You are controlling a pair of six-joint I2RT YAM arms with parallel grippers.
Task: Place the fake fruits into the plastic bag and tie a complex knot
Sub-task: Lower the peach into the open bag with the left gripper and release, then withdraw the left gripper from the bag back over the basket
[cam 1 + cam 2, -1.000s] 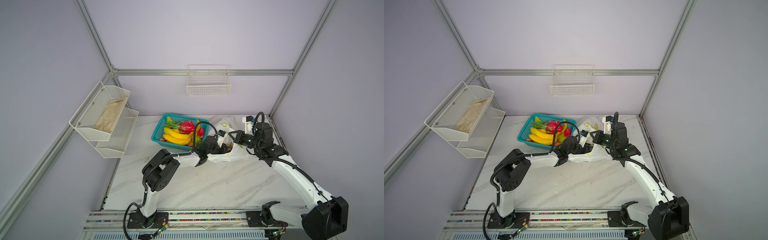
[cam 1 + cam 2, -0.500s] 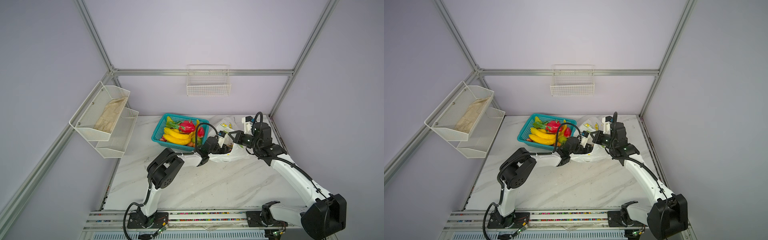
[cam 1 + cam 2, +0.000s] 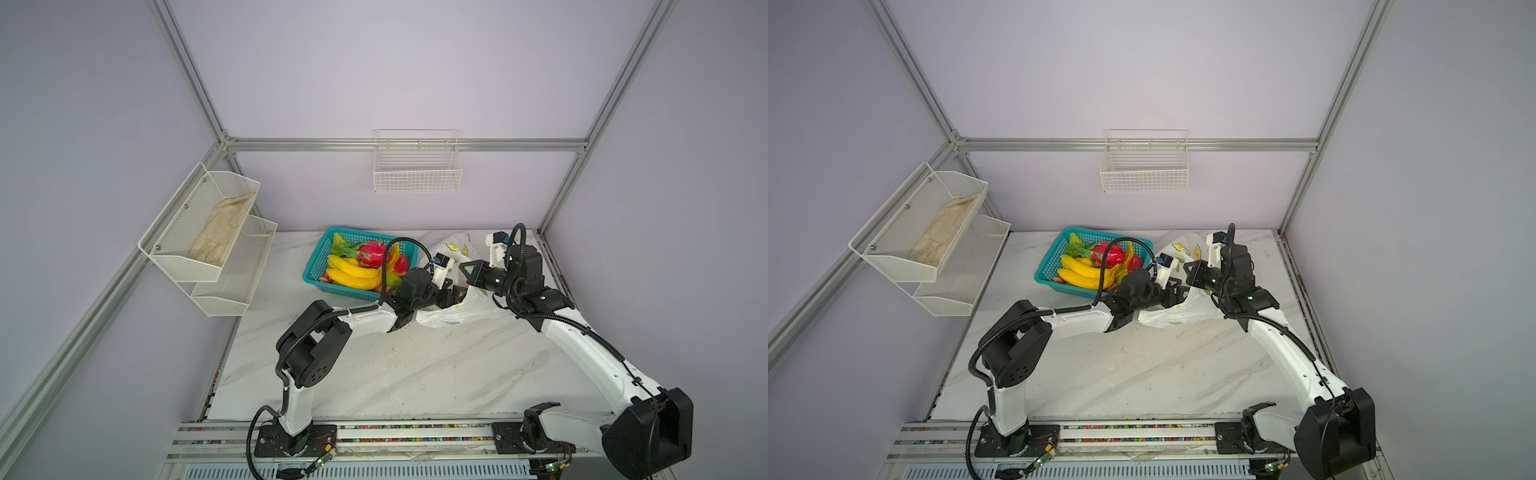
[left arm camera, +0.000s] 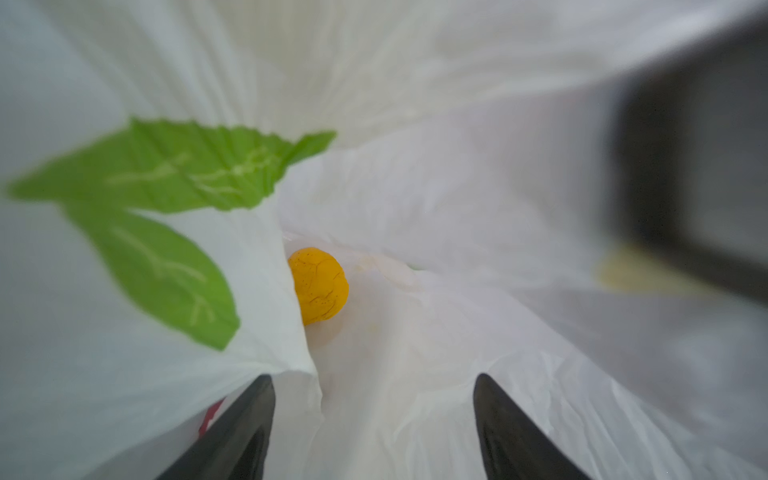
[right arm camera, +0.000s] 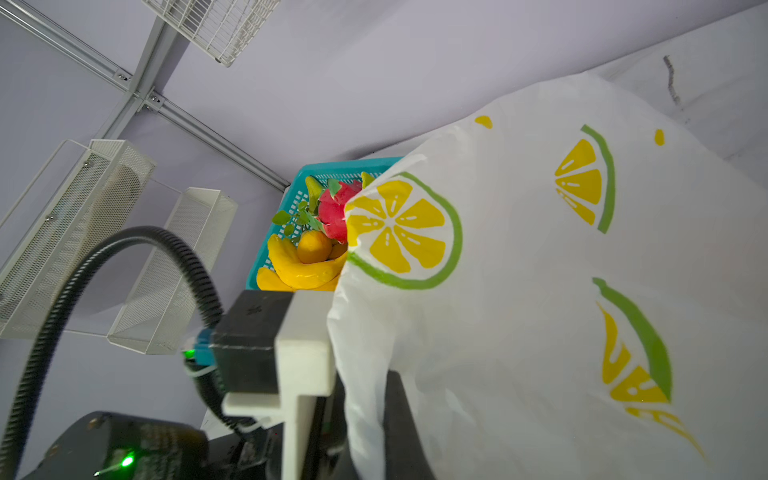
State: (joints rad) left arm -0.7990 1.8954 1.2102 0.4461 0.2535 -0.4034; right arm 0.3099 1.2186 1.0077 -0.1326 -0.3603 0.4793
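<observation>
Finding one: the plastic bag (image 3: 457, 311) lies on the bench (image 3: 395, 365), just beside the teal basket (image 3: 309, 276), with its mouth raised toward the left arm. Your right hand (image 3: 466, 271) is closed on the film at the bag's upper rim and holds the mouth up (its wrist view shows the lemon-printed sheet draping down from the hand). Your left hand (image 4: 374, 378) is inside the mouth, its fingers (image 4: 245, 419) wide apart with nothing between them. A small orange fruit (image 4: 318, 284) rests in a fold deep in the bag, ahead of that hand and apart from it.

Finding two: most of the fake fruits (image 3: 359, 266) sit in the basket, among them the bananas (image 3: 351, 278) and the dragon fruit (image 3: 374, 253). In my judgement loading is at an early stage and the knot has not begun.

Handling notes: the bag is thin, soft and slick. Expect it to slump shut if you let go of the rim, and to snag on a finger. Take it by gathered film at the rim or the handle loops, never by a single layer. The fruits look light, rigid and glossy, so a round one may squirt out of a pinch. Grip the bananas across the middle of their curve. Grip the dragon fruit across its body, not its leaf tips.
</observation>
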